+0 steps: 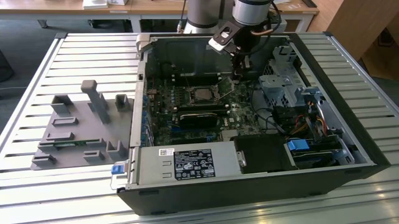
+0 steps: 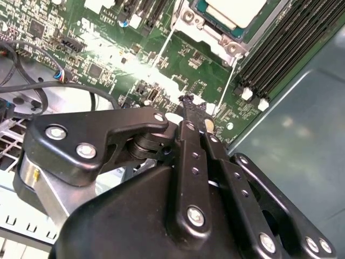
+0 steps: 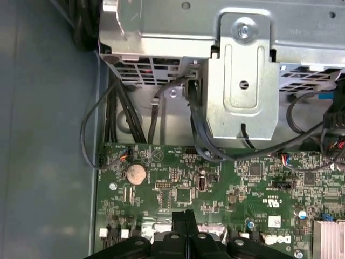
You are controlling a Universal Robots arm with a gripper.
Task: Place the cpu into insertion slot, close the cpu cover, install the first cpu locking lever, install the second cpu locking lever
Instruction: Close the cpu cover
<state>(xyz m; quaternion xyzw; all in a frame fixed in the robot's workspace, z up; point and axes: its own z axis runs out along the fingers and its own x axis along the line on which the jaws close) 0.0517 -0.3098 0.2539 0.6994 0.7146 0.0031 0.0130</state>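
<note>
Gripper (image 2: 187,102), jaws pressed together on nothing visible, poised near the socketed cpu (image 2: 234,11) (light, rigid, probably fragile underneath; best taken by its edges).

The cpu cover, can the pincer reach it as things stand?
Probably yes: the pincer hangs over the motherboard just beside the cpu cover, with nothing between them, though a thin lever rod stands close.

tabletop (image 1: 37,84): pale slatted metal, brightly lit | floor (image 1: 18,32): dark grey, beyond tabletop | desks (image 1: 156,7): wooden, beyond tabletop | wooden panel (image 1: 355,23): beside tabletop's far corner
</note>
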